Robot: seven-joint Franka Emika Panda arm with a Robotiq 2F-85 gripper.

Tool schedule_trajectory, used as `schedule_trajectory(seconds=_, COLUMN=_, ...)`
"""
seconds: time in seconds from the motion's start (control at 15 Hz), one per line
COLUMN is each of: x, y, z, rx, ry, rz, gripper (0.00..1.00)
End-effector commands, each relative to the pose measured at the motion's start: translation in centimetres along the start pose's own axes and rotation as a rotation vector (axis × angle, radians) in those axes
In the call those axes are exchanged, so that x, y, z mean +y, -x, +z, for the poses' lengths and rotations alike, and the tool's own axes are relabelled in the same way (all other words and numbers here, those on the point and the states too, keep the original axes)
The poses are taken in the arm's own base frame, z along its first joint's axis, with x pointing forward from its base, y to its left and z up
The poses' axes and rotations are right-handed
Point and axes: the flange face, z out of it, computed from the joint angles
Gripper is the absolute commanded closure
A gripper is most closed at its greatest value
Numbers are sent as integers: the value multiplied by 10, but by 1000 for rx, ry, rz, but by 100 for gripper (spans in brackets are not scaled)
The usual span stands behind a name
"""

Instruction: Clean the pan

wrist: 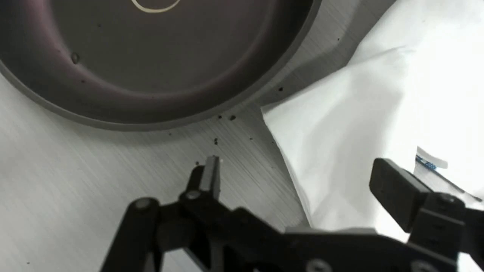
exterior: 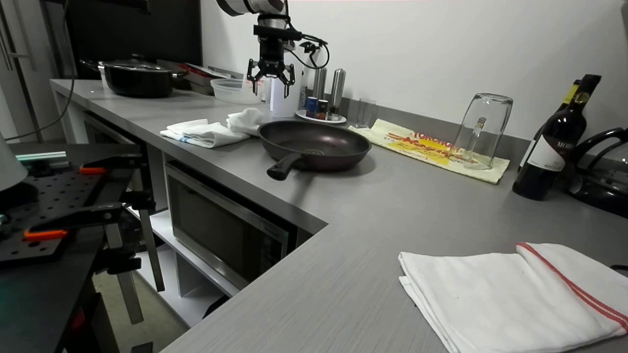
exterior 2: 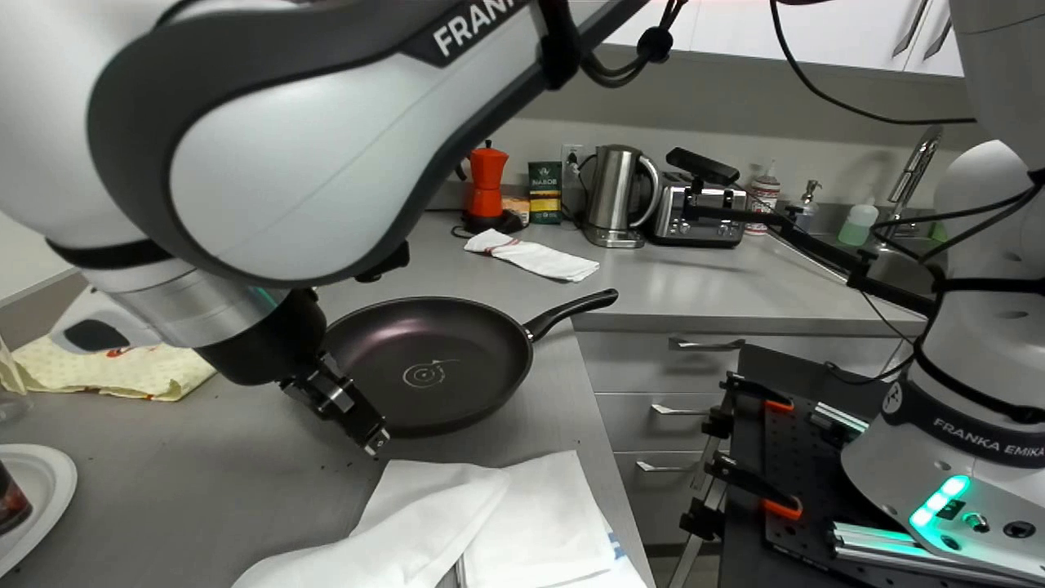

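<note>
The arm (exterior 2: 282,175) is glossy white, edged by a broad dark grey band (exterior 2: 139,106), with white capital letters (exterior 2: 480,23) on a black patch (exterior 2: 467,39). A silver collar (exterior 2: 196,298) meets a black wrist (exterior 2: 265,341). The rounded white base (exterior 2: 882,469) reads FRANKA EMIKA and glows with green lights (exterior 2: 939,500). Black cables (exterior: 328,53) loop beside the wrist. The pincer (exterior: 271,91) is black, with jointed fingers (wrist: 401,195) and round screws (wrist: 193,195).

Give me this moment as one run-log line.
fingers: open, empty; pan: on counter; white cloth: beside pan, ungrasped; dark specks: on counter near pan; wiping: not underway
</note>
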Motion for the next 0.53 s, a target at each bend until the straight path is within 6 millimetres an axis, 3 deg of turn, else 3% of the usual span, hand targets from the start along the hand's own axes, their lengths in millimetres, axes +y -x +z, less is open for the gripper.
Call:
schedule_trajectory(seconds=0.0, x=-16, y=-15, z=22, rx=23, ry=-53, rz=-68, gripper=0)
schedule_trajectory(seconds=0.47, x=-31, y=-39, z=64, rx=8, ry=-138, rz=-112, gripper=0)
